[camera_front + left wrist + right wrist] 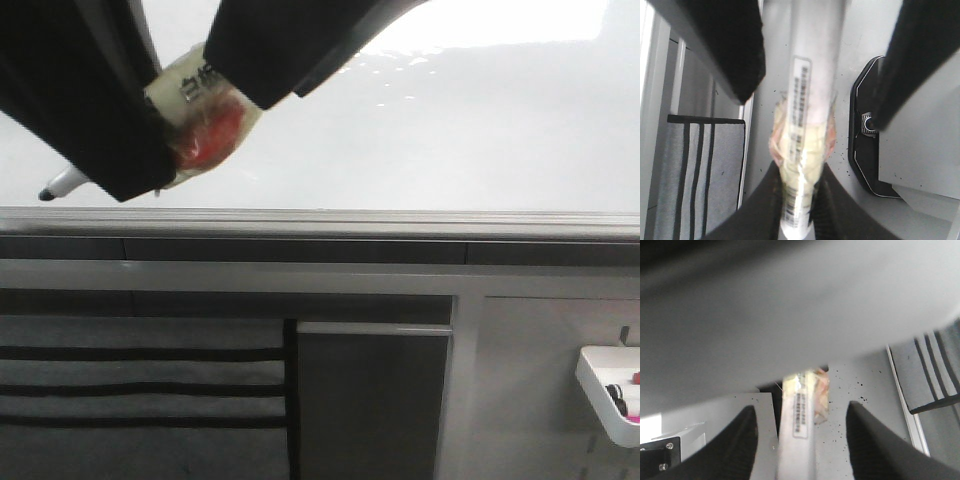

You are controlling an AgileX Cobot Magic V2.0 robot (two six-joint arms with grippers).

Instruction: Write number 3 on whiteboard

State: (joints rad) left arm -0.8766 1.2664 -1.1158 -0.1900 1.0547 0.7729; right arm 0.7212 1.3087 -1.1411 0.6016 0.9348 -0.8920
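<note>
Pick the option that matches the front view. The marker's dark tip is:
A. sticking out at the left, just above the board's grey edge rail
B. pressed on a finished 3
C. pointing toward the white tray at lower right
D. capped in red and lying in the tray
A. In the front view the marker pokes out at the left of the dark pincer fingers, tip just above the edge rail of the whiteboard.

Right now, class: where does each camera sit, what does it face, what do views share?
Front view: faces forward at the whiteboard; black gripper fingers hold the marker.
Left wrist view: on the left arm, along the left gripper, shut on the marker.
Right wrist view: on the right arm; right gripper open astride the marker.
Shared: the marker.
</note>
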